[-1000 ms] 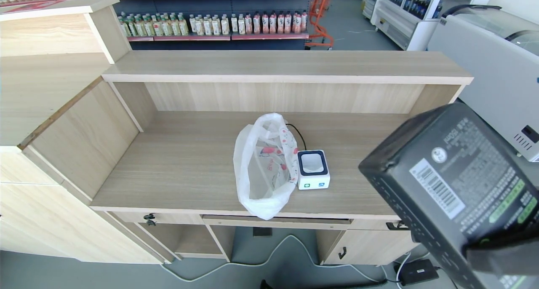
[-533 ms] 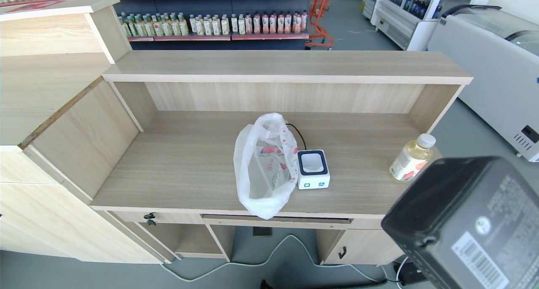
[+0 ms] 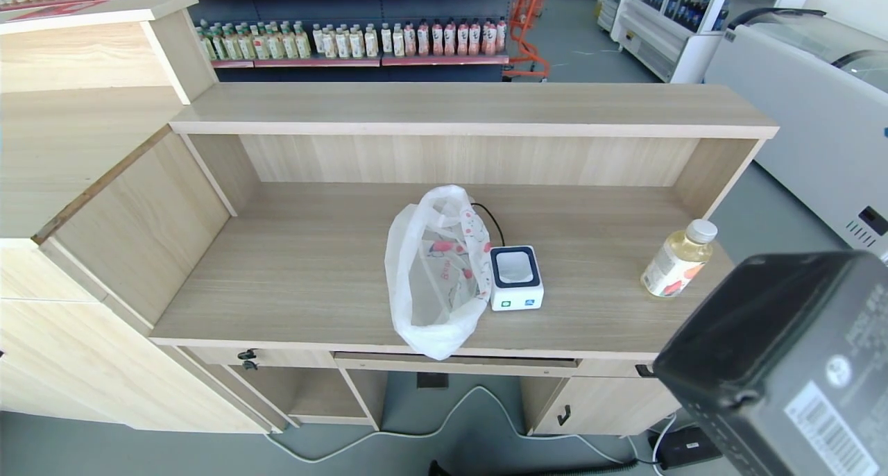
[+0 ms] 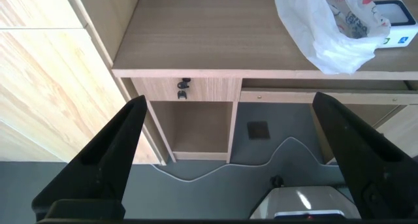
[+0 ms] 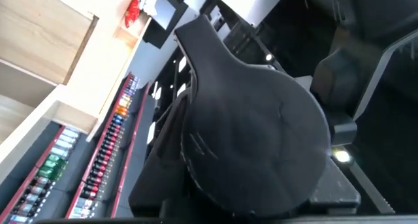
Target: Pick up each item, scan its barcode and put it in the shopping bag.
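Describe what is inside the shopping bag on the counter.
Through the open mouth of the shopping bag, only its own translucent, red-printed plastic shows, no item. Its crumpled bottom, overhanging the counter edge, hides whatever might lie there.

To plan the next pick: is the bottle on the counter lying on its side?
No, the bottle stands upright on the counter, near its right end.

Room on counter left of shopping bag; scanner, bottle to rt.
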`<state>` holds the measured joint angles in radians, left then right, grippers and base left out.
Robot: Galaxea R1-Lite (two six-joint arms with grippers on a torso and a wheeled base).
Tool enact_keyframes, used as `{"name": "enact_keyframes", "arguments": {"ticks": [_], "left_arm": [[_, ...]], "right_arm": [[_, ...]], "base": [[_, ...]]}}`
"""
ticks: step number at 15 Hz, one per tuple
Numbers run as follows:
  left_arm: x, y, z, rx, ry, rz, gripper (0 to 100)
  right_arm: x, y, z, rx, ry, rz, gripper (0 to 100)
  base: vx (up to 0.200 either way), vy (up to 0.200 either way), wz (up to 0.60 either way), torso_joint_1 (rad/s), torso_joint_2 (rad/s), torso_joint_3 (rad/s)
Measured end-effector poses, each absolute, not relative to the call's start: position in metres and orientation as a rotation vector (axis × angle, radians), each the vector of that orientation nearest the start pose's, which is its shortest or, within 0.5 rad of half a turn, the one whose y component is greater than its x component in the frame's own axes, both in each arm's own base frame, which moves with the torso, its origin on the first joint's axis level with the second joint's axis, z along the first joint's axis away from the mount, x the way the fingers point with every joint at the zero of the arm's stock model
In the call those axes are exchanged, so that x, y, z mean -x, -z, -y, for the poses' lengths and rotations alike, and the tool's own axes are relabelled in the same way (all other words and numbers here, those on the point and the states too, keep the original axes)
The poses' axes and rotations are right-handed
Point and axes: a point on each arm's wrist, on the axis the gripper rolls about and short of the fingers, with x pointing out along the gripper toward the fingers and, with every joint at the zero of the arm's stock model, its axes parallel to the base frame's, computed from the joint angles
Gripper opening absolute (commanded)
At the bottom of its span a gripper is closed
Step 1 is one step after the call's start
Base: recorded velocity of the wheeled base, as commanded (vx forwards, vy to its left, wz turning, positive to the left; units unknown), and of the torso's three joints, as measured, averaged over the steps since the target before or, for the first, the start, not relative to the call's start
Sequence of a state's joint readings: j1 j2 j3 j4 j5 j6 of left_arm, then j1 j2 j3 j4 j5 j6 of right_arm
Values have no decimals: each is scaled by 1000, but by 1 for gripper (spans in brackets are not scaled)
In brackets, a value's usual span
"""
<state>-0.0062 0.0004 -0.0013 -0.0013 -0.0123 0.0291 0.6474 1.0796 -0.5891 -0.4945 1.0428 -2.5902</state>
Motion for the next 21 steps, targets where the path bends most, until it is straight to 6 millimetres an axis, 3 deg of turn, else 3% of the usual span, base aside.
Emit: {"name": "enact_keyframes", "arguments": {"ticks": [5,8,10,12,14,15,16,18,20,21], "left_arm": [[23,-76,0,-29,18,2,100],[23,-76,0,-29,18,2,100],[23,-76,0,-29,18,2,100],[23,-76,0,-29,18,2,100],[23,-76,0,-29,18,2,100],[23,-76,0,-29,18,2,100],[23,-76,0,-29,18,2,100],[23,-76,0,-29,18,2,100],[23,-76,0,-29,18,2,100],[23,-76,0,-29,18,2,100]], "right_arm": [[-98,-251,-98,-2276,716,-2573,0],[-99,-256,-98,-2302,803,-2592,0],[-110,-260,-93,-2526,1008,-2516,0],[-129,-259,-78,-2938,1422,-2320,0],[-147,-251,-55,-3362,2180,-1952,0],[-154,-243,-39,-3578,2494,-1628,0],[-159,-236,-23,-3775,2680,-1289,0],[-165,-225,9,-4123,2871,-581,0],[-167,-217,34,-4360,2904,56,0],[-168,-213,43,815,-543,-63,0]], "base": [[0,0,0,0,0,0],[0,0,0,0,0,0],[0,0,0,0,0,0],[0,0,0,0,0,0],[0,0,0,0,0,0],[0,0,0,0,0,0],[0,0,0,0,0,0],[0,0,0,0,0,0],[0,0,0,0,0,0],[0,0,0,0,0,0]]}}
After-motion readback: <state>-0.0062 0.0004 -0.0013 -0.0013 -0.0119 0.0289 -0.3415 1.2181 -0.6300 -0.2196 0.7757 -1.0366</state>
